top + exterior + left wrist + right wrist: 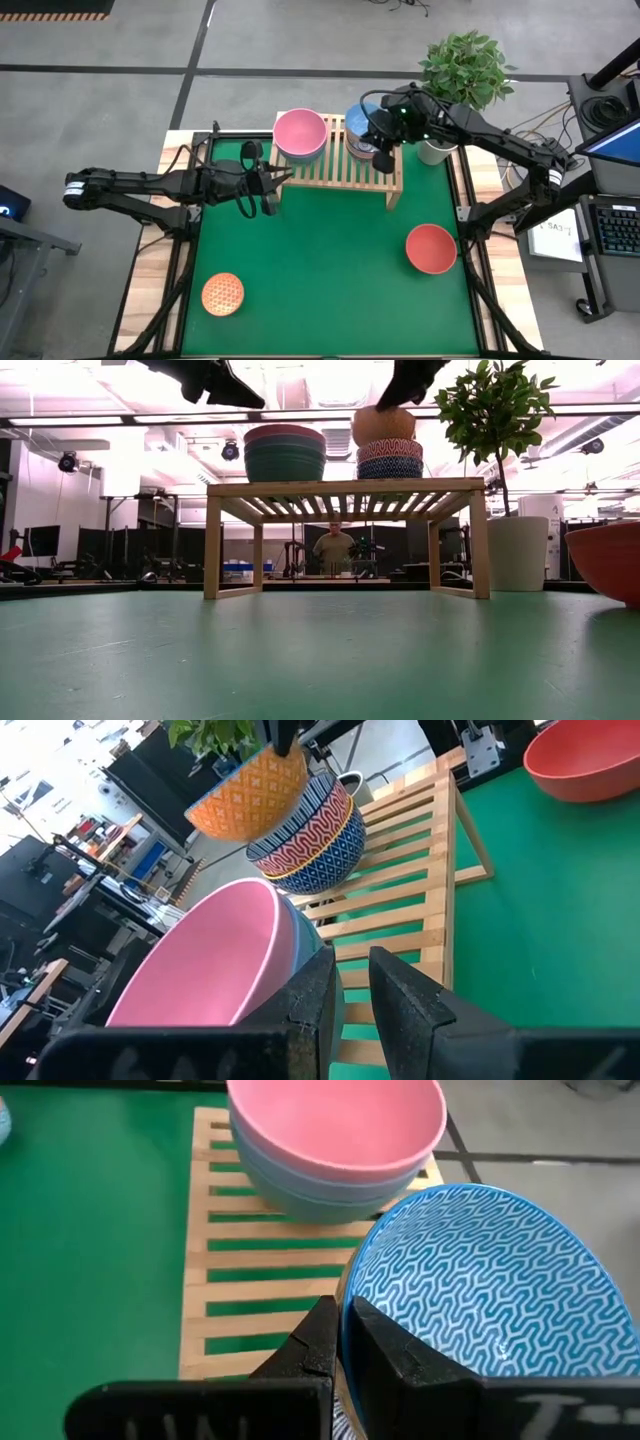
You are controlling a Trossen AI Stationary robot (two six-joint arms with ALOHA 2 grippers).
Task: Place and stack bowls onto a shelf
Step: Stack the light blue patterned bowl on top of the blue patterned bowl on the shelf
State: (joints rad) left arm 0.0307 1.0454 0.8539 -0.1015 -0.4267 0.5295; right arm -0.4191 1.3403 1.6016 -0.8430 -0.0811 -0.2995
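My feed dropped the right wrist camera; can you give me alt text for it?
The right gripper is shut on the rim of a blue-patterned bowl over the wooden shelf. Beyond it, a pink bowl sits nested in a slate blue bowl on the slats.

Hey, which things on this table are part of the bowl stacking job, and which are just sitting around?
Job: shelf; pink-topped bowl stack on it; small patterned stack; yellow patterned bowl, pinched by right gripper at that stack; red bowl and orange bowl, not yet shelved; left gripper, empty beside shelf.
Lying about: potted plant; keyboard; person beyond the table.
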